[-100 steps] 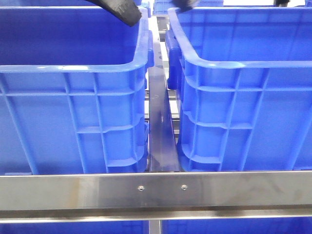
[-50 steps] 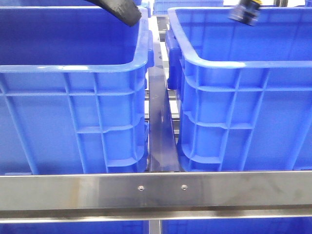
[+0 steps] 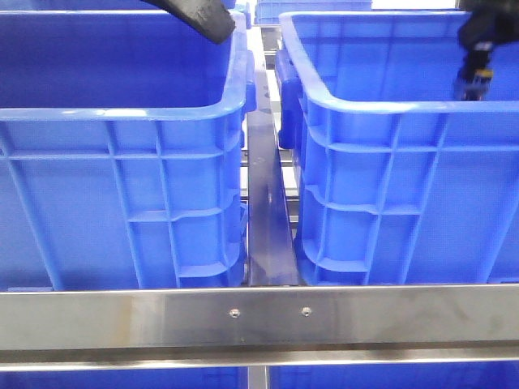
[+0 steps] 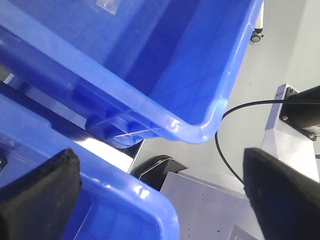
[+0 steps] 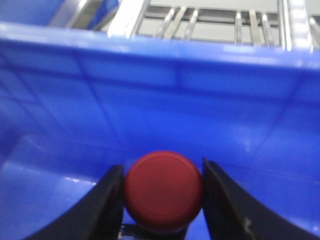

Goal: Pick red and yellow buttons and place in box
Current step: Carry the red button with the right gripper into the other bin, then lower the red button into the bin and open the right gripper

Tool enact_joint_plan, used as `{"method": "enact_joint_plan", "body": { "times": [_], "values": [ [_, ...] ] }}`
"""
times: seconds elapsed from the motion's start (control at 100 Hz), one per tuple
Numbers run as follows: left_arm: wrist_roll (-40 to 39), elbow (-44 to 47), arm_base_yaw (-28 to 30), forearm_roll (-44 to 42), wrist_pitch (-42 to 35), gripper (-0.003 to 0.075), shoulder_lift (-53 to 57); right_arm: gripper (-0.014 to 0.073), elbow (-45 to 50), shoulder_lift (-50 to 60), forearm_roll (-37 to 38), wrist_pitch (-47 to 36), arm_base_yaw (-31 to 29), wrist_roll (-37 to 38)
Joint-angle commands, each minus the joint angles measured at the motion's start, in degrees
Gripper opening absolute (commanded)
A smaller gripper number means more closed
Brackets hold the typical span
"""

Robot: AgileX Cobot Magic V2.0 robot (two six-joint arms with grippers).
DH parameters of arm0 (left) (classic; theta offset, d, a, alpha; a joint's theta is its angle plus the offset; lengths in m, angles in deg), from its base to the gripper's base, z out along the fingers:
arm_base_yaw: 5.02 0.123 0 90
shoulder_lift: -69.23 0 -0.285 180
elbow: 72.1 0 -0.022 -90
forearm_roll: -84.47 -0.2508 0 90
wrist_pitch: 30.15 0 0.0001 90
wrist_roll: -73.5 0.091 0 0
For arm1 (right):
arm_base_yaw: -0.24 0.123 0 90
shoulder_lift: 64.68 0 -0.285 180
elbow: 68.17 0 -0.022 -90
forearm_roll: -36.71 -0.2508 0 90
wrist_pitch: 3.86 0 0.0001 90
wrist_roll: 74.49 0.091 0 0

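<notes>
Front view: 2 big blue crates sit side by side behind a steel crossbar (image 3: pixel 259 316), with a dark metal rail (image 3: pixel 266 227) running back through the gap between them. The left crate (image 3: pixel 122 113) fills the left half; the box (image 3: pixel 389 105) on the right shows its ribbed front wall and thick rolled rim. Up at the top left, the dark tip of the left claw (image 3: pixel 207 18) hangs over the left crate's rear right corner, and from this angle I cannot tell how it is set. Far right, the right claw (image 3: pixel 474 81) is down inside the box near its right side, a black body with a speck of yellow on it; its fingertips are too small to read here.

Left wrist view: the left claw (image 4: pixel 160 192) is wide apart, released, 2 black fingers (image 4: pixel 42 185) spread with nothing between them. Under it run 2 blue crate rims with a grey machine base and a black cable (image 4: pixel 227 130) showing in the gap.

Right wrist view: the right claw (image 5: pixel 162 192) is clenched on the red button (image 5: pixel 163 189), a dark red round cap with a black finger tight against each side. Blue inner wall of the box (image 5: pixel 160 95) fills the view behind it, so the button is held inside the box, above the floor, a steel rack (image 5: pixel 215 20) visible beyond the rim.
</notes>
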Motion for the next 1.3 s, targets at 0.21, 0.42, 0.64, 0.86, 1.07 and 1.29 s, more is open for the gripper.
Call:
{"method": "enact_joint_plan", "body": {
  "times": [0.21,0.42,0.64,0.86,1.07,1.29],
  "values": [
    [0.05,-1.79,-0.34,3.08,1.70,0.0619,2.47,0.0246,-7.52,-5.18,-3.01,0.70,-0.17,-0.82],
    [0.05,-1.79,-0.34,3.08,1.70,0.0619,2.47,0.0246,-9.95,-9.31,-3.04,0.85,-0.17,-0.82],
    [0.05,-1.79,-0.34,3.08,1.70,0.0619,2.47,0.0246,-10.62,-11.56,-3.09,1.05,-0.17,-0.82],
    [0.05,-1.79,-0.34,3.08,1.70,0.0619,2.47,0.0246,-10.62,-11.78,-3.09,0.55,-0.17,-1.11],
    [0.05,-1.79,-0.34,3.08,1.70,0.0619,2.47,0.0391,-10.62,-11.78,-3.09,1.80,-0.17,-1.11],
    [0.05,-1.79,-0.34,3.08,1.70,0.0619,2.47,0.0449,-10.62,-11.73,-3.09,2.10,-0.17,-1.11]
  ]
}}
